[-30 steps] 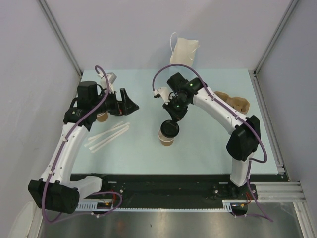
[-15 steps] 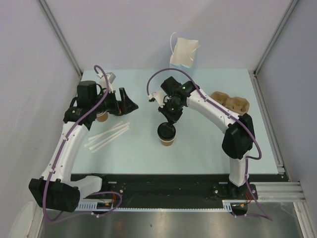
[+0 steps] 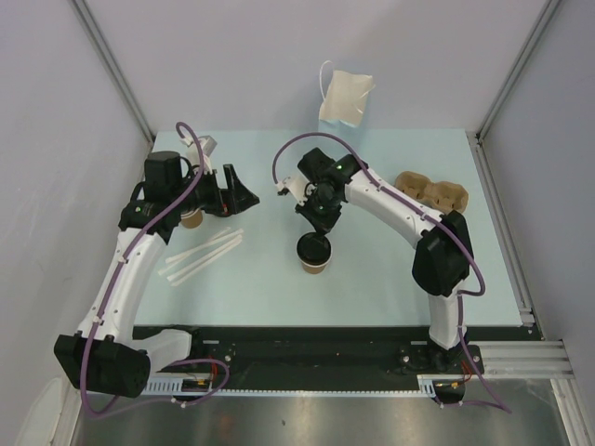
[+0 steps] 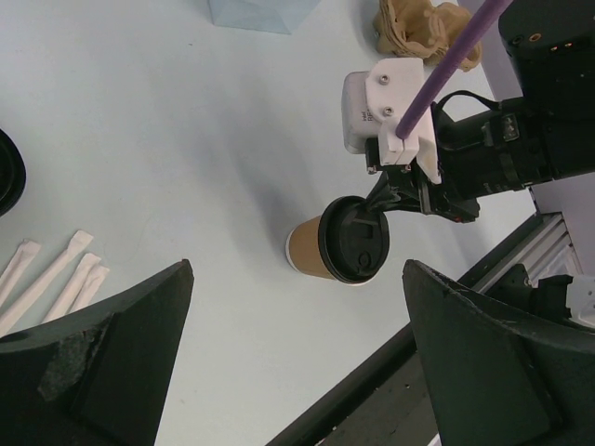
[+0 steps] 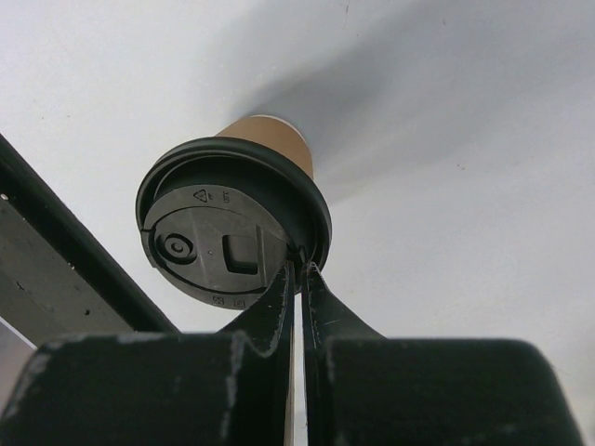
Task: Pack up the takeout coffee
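r gripper [image 3: 317, 228] pinched together, tips touching upright coffee [image 3: 314, 253] at its 12 o'clock; l gripper [image 3: 244, 190] gaping, sitting farther.

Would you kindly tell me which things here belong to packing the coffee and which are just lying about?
Job: lidded coffee, right gripper at its lid; likely the bag and carrier.
Lying about: straws, spare cup.

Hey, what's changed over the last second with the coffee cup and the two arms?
The right claw, shut, shifted left and settled the tilted black lid flat onto the paper cup; its tips sit at the lid's rim. The left claw stayed open and parked, and the straws did not move.
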